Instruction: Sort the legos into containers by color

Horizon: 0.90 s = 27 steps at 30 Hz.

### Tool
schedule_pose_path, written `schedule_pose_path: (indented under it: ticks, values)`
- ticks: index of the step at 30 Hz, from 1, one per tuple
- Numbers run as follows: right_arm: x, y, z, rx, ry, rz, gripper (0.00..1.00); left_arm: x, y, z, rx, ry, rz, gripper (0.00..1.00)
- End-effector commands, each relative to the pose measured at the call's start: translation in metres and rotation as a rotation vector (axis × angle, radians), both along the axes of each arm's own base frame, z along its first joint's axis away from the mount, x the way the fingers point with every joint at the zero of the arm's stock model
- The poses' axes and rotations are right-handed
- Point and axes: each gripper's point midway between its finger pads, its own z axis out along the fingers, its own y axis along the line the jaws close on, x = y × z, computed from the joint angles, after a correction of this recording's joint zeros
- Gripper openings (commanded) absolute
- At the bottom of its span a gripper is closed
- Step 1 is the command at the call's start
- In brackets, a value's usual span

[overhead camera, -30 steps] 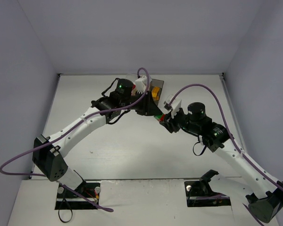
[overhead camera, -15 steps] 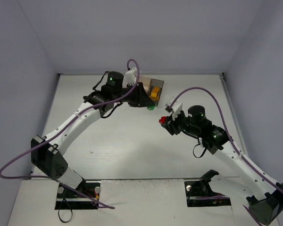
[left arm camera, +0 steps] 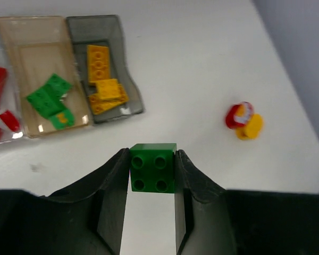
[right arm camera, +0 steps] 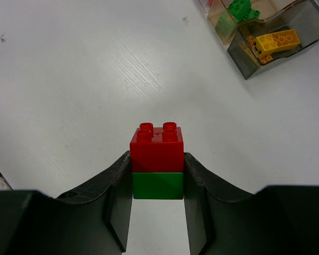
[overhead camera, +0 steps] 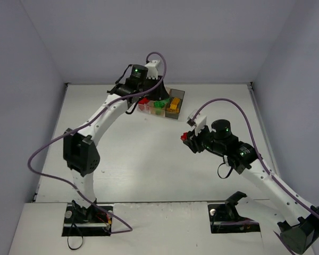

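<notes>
White matte counter (overhead camera: 149, 159), faint scuffs and specks. Pale lavender-grey walls box it in: back wall (overhead camera: 159, 37) behind the counter, left wall (overhead camera: 21, 106) and right wall (overhead camera: 300, 79) beside it. Soft even light, weak shadows.

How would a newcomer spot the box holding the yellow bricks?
Toward the back of the white table, small rectangular see-through plastic boxes stand in a row. Take the smoky dark grey box at its right end, beside the orange-tinted box with green plastic bricks. Only it holds yellow plastic bricks.
</notes>
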Motion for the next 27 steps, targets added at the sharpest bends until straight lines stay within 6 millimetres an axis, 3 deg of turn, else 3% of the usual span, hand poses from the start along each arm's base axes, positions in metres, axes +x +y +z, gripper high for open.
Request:
schedule_pose_path:
  ticks: [1,2,6,7,9,11,12,13,15,19,24,26,27]
  values:
    - [0.008,0.003,0.034,0.075,-0.073,-0.018,0.00,0.047,0.023,-0.021,0.170,-0.078,0.133,0.13]
    - [0.007,0.002,0.035,0.075,-0.073,-0.018,0.00,0.066,0.024,-0.028,0.195,-0.089,0.177,0.13]
    - [0.006,0.001,0.036,0.077,-0.065,-0.019,0.00,0.107,0.028,-0.046,0.258,-0.140,0.256,0.13]
    - [0.005,0.001,0.035,0.076,-0.062,-0.018,0.00,0.115,0.026,-0.064,0.274,-0.134,0.255,0.13]
    - [0.004,0.001,0.033,0.076,-0.054,-0.014,0.00,0.129,0.021,-0.064,0.260,-0.172,0.272,0.16]
    - [0.004,0.002,0.033,0.076,-0.046,-0.014,0.00,0.139,0.018,-0.082,0.277,-0.168,0.275,0.26]
    - [0.004,0.001,0.033,0.077,-0.045,-0.015,0.00,0.143,0.017,-0.076,0.269,-0.182,0.284,0.30]
    - [0.004,0.002,0.033,0.075,-0.043,-0.012,0.00,0.148,0.017,-0.088,0.275,-0.166,0.281,0.35]
    - [0.005,0.002,0.030,0.069,-0.039,-0.010,0.01,0.153,0.016,-0.084,0.257,-0.172,0.287,0.46]
    - [0.005,0.004,0.026,0.061,-0.025,0.001,0.01,0.157,0.016,-0.086,0.251,-0.180,0.296,0.64]
    - [0.009,0.004,0.029,0.047,-0.043,0.011,0.01,0.144,0.018,-0.066,0.219,-0.172,0.286,0.69]
    - [0.011,0.002,0.031,0.041,-0.057,0.007,0.01,0.122,0.014,-0.046,0.158,-0.168,0.236,0.69]
    - [0.012,0.002,0.034,0.037,-0.070,0.010,0.01,0.106,0.013,-0.013,0.093,-0.184,0.224,0.69]
